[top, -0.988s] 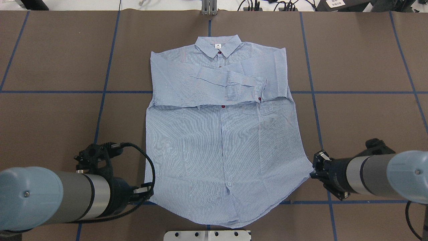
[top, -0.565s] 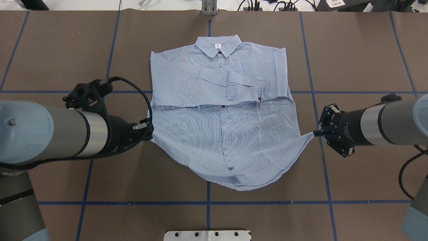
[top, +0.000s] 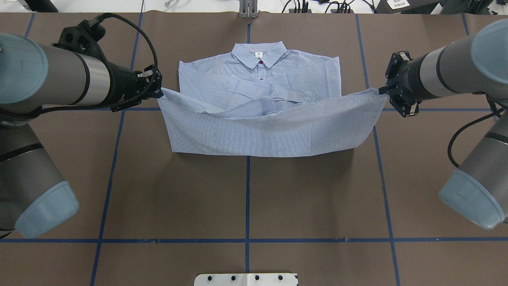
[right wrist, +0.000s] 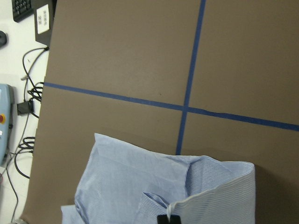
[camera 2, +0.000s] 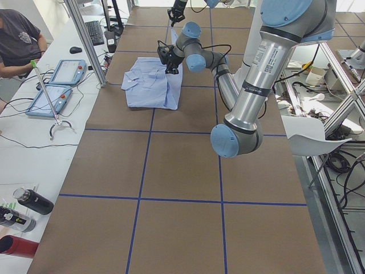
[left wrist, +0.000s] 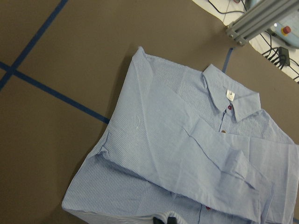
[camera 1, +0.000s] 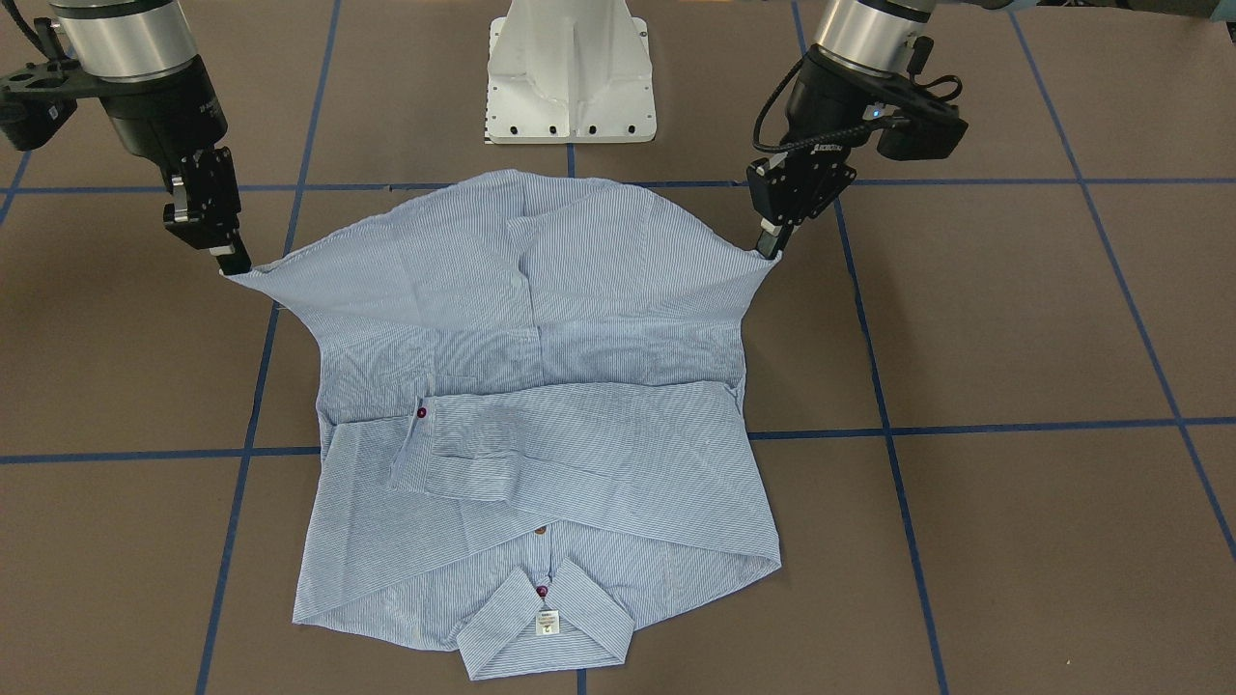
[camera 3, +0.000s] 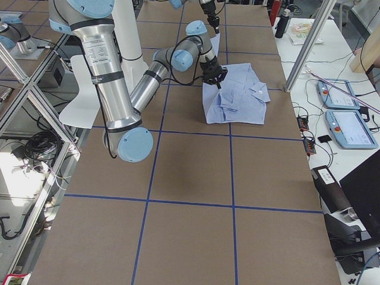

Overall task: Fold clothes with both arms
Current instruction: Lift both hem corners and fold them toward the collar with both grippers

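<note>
The light blue striped shirt [top: 258,67] lies face up at the table's far middle, collar [top: 258,53] away from the robot, sleeves folded across the chest. Its lower half [top: 270,131] is lifted and stretched taut between both arms. My left gripper [top: 158,92] is shut on the left hem corner, and in the front-facing view it [camera 1: 770,249] pinches that corner above the table. My right gripper [top: 381,92] is shut on the right hem corner, also shown there [camera 1: 232,263]. The hem sags in the middle over the folded sleeves [camera 1: 541,434].
The white pedestal base [camera 1: 570,77] stands at the robot's edge of the brown, blue-taped table [top: 246,198]. An aluminium post [top: 248,10] rises behind the collar. Beside the table, a person [camera 2: 17,40] sits by teach pendants [camera 2: 68,71] and bottles [camera 2: 31,201].
Both grippers have carried the hem corners up and away from the robot toward the collar. The shirt's lower half has risen off the table and now hangs doubled over the chest area.
</note>
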You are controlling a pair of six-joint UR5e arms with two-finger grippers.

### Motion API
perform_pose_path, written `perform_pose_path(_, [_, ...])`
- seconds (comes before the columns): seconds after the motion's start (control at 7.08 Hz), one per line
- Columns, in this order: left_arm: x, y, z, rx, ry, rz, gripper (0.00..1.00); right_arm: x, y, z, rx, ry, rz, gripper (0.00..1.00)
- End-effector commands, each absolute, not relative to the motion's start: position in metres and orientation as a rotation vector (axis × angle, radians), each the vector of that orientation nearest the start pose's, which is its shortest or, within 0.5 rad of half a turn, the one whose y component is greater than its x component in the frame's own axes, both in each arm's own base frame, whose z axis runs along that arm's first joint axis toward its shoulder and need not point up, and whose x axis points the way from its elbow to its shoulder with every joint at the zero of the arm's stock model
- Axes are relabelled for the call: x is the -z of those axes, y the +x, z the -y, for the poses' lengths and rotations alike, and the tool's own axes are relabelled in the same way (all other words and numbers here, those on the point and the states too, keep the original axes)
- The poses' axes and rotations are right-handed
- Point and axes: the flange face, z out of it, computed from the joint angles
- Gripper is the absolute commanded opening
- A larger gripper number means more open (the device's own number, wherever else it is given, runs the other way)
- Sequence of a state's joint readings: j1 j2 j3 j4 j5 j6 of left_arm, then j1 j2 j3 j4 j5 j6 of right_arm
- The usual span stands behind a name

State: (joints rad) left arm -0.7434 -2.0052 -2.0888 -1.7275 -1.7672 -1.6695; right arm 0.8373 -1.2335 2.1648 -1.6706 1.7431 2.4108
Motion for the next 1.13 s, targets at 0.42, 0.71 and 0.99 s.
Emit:
perform_pose_path(0.42, [-0.249,0.377,0.575,0.712,0.244,-1.138,0.00,-0.273,-0.353,0.599,-1.615,-0.009,0.787,0.00])
perform_pose_path(0.71, [-0.271,0.413,0.615,0.713,0.250,-1.142,0.00,-0.305,-0.394,0.639,-1.610,-0.011,0.779,0.00])
perform_pose_path(0.99, [-0.291,0.451,0.662,0.746,0.309,-1.135,0.00,-0.340,-0.420,0.658,-1.607,-0.014,0.746,0.00])
